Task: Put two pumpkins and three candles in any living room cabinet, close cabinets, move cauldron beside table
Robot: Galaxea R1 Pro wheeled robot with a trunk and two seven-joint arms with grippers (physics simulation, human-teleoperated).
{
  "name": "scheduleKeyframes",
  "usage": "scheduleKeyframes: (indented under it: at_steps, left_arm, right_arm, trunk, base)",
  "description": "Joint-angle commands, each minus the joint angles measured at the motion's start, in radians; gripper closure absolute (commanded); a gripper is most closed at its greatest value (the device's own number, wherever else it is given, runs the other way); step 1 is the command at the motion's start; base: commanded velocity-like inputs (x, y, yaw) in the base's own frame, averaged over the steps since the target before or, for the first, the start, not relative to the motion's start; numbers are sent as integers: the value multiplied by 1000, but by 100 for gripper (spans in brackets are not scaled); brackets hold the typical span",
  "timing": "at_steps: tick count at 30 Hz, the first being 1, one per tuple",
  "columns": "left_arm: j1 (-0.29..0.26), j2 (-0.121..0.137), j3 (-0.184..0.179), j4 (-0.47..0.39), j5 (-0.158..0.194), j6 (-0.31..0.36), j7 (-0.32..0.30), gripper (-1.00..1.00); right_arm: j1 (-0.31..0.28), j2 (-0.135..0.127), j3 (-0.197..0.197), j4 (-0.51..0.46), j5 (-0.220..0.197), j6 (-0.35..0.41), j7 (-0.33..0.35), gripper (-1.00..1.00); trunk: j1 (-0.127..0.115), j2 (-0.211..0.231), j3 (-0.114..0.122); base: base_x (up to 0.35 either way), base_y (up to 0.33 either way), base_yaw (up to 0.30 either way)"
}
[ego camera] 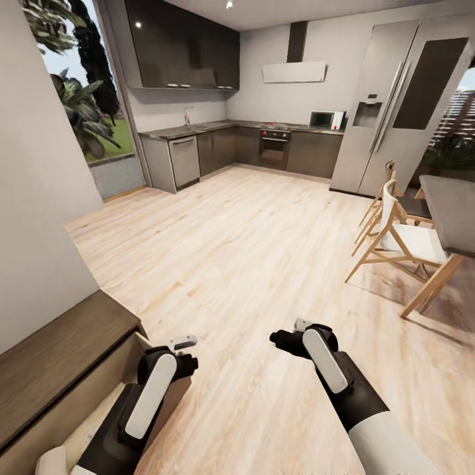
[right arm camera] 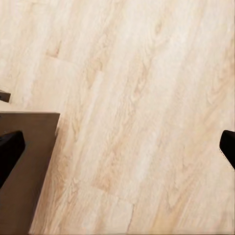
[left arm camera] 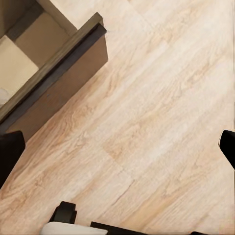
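Note:
The dark-brown cabinet [ego camera: 56, 353] runs along the wall at the lower left, and one drawer [ego camera: 86, 396] stands pulled out with its pale beige inside showing. My left gripper [ego camera: 187, 356] hangs open over the floor just beside that drawer's front [left arm camera: 61, 61]; its fingertips [left arm camera: 10, 152] are spread wide with nothing between them. My right gripper [ego camera: 282, 338] is open too, over bare planks, and the drawer's dark front [right arm camera: 24, 171] lies under one of its fingers [right arm camera: 10, 152]. Pumpkins, candles and cauldron are out of view.
Ahead lies wide light wood-plank floor [ego camera: 251, 237]. Grey kitchen units [ego camera: 218, 148] and a tall fridge [ego camera: 389, 99] line the far wall. A grey dining table [ego camera: 455, 208] with wooden chairs [ego camera: 409, 241] stands at the right. An off-white wall [ego camera: 33, 185] closes the left.

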Motion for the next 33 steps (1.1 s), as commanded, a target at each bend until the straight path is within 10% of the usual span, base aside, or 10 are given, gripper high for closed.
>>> scheduleKeyframes:
  at_steps: [1,13,21,28,33]
  left_arm:
    - [-1,0,-1,3,9,2,8,-100]
    - [-1,9,-6,209,3,-55,-7,-100]
    - [-1,29,-20,328,-28,-150,-181,-100]
    - [-1,30,-37,479,-40,-276,-211,-100]
    - [-1,41,-98,609,-74,-390,-345,-100]
  right_arm:
    - [-1,-2,1,13,-9,-9,-11,-100]
    - [-1,-27,7,388,70,-384,-14,-100]
    - [-1,-24,10,597,96,-621,-12,-100]
    - [-1,-25,10,687,104,-684,-6,-100]
    - [-1,-21,13,744,108,-731,-4,-100]
  trunk:
    - [0,-1,-1]
    - [0,-1,5]
    - [0,-1,9]
    - [0,-1,13]
    - [0,-1,15]
  base:
    - [0,0,-280]
    - [0,0,-280]
    - [0,0,-280]
    - [0,0,-280]
    - [0,0,-280]
